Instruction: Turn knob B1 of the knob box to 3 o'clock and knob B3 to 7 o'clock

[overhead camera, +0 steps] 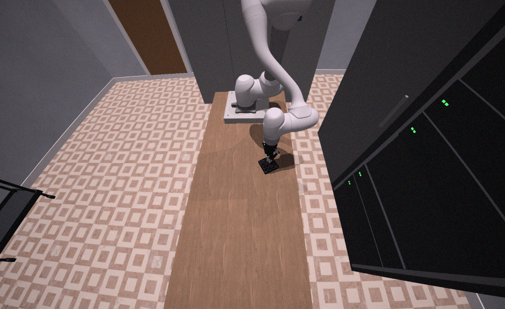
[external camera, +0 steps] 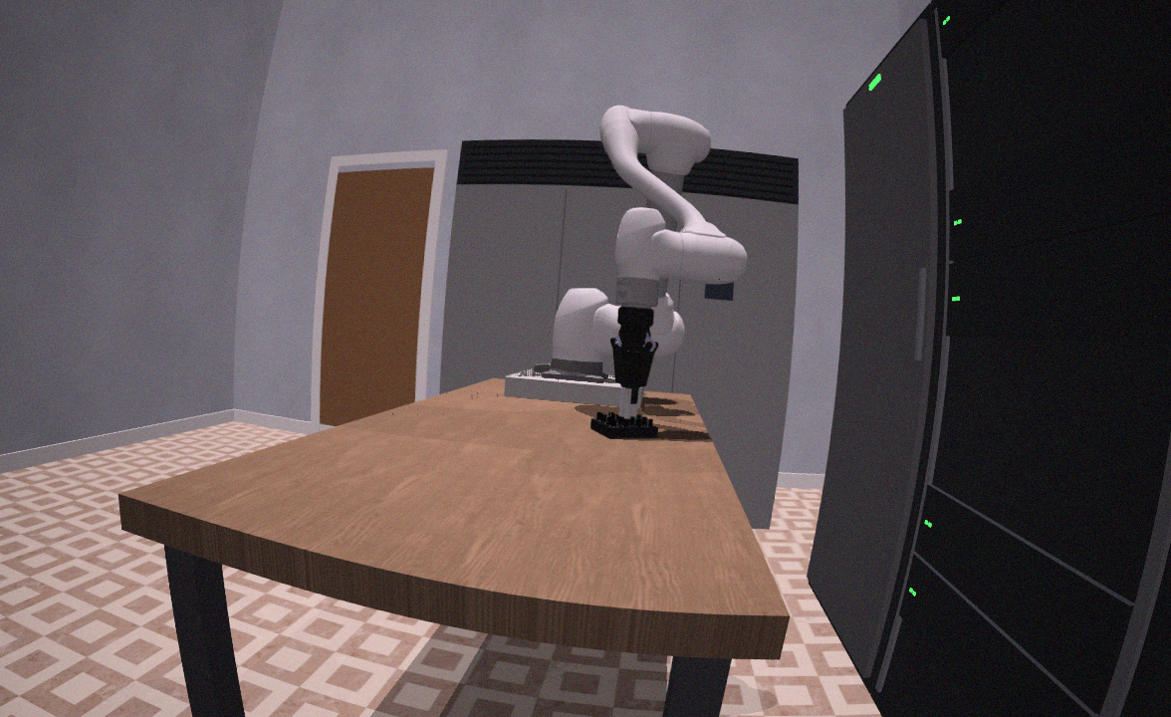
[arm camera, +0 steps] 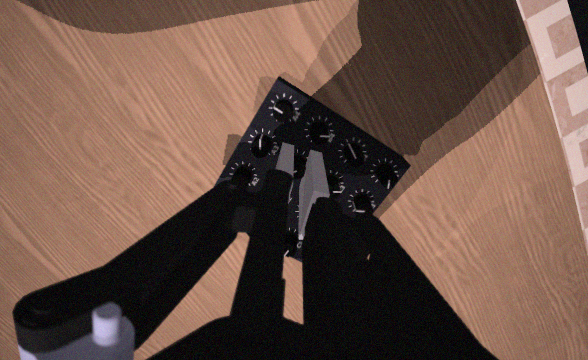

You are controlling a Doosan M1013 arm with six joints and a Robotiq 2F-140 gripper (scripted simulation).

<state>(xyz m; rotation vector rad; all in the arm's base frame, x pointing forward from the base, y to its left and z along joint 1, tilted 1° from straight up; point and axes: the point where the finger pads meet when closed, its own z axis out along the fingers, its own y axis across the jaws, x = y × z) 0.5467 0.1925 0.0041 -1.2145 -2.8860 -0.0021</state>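
Gripper (arm camera: 300,172): fingers drawn in narrow and clamped on a knob in the inner part of the knob box; pointing straight down from the wrist.
Fingertips: the two grey pads sit either side of one knob, whose black top shows in the slit between them. Which knob by name, cannot tell; labels too small to read.
Knob box (arm camera: 319,145): black square panel, flat on the table, turned at an angle to the table edges. Partly under the shadow of the arm.
Visible knobs: white pointer lines show on several around the fingers, each inside a ring of white tick marks. Hours not readable with confidence.
Table (external camera: 447,508): long wooden top; the knob box (external camera: 623,426) stands near its right edge in the exterior view, towards the far end and close to the robot's base plate (overhead camera: 242,115).
Arm (overhead camera: 285,119): white, folded over from the base; the wrist comes down vertically above the knob box (overhead camera: 268,165).
Background: dark cabinets (external camera: 1061,357) to the right, a brown door (external camera: 371,294) in the far wall, patterned floor tiles (overhead camera: 112,192).
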